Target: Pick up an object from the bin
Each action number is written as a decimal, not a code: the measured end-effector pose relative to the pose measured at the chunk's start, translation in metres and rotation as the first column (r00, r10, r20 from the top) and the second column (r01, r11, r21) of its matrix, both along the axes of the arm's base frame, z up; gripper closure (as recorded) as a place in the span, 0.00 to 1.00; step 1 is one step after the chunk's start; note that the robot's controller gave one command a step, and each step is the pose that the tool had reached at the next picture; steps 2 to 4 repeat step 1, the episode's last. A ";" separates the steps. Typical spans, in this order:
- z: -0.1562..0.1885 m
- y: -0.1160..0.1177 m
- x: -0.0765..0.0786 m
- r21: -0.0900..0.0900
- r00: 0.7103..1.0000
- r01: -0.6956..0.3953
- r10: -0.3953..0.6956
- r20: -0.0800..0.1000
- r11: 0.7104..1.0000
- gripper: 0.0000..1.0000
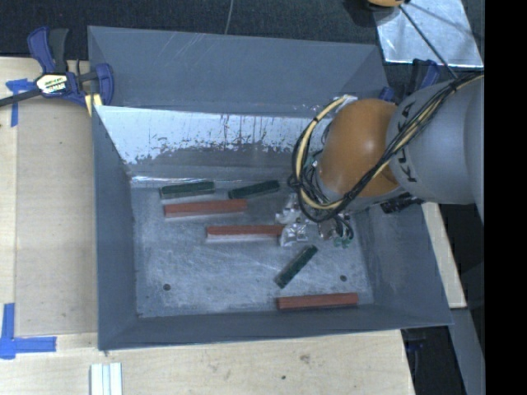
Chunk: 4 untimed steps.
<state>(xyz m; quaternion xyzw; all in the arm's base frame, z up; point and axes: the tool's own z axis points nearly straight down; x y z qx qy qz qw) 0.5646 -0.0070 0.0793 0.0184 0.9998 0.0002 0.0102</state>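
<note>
My gripper (pixel 291 227) is low over the bin floor, right of centre, its metal fingertips showing below the orange wrist cover. A red-brown bar (pixel 240 233) lies flat with its right end at those fingertips. Just below the gripper a dark green bar (pixel 296 267) lies on a slant. Another dark green bar (pixel 254 190) lies above and left of the gripper. Nothing shows between the fingers.
A red-brown bar (pixel 204 208) and a dark green bar (pixel 187 189) lie at the upper left of the floor. One more red-brown bar (pixel 318 302) rests along the front wall. The arm and its cables cover the bin's right side.
</note>
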 end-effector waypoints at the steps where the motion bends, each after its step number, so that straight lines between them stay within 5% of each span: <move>1: 0.138 0.011 -0.007 0.000 0.999 -0.043 0.043 -0.017 0.999 1.00; 4: 0.138 0.011 -0.007 0.000 0.999 -0.043 0.043 -0.017 0.999 1.00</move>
